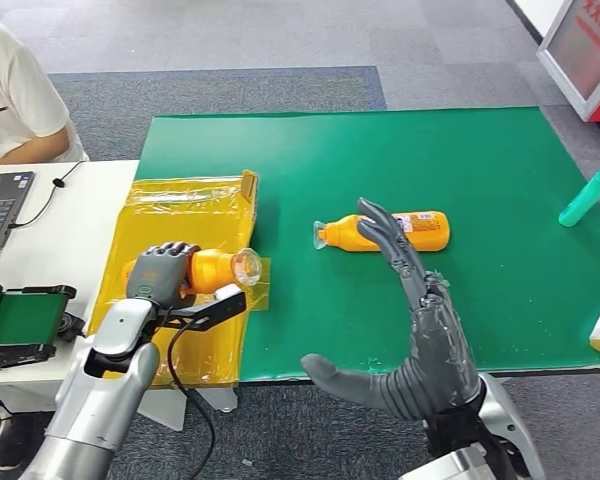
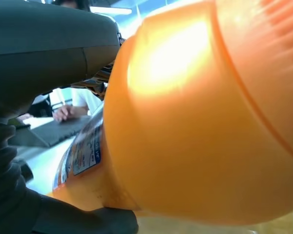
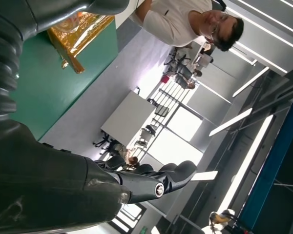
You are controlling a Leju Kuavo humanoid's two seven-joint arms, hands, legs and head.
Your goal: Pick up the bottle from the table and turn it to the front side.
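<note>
**Left hand has a bottle by the body, right hand waits over another**

The left hand (image 1: 161, 272) is wrapped around the body of an orange bottle (image 1: 210, 269) over the yellow film tray (image 1: 184, 205) at the table's left, clear cap pointing right. The right hand (image 1: 414, 320) hovers released, fingers spread, nearer than a second orange bottle (image 1: 387, 232) lying on the green mat (image 1: 470, 160).

The bottle looks like light, stiff plastic with a glossy, likely slippery skin. I'd judge the mid-body grip sound; the tapering neck would slide. Its label (image 2: 84, 151) faces sideways, so a roll about its long axis seems needed.
</note>
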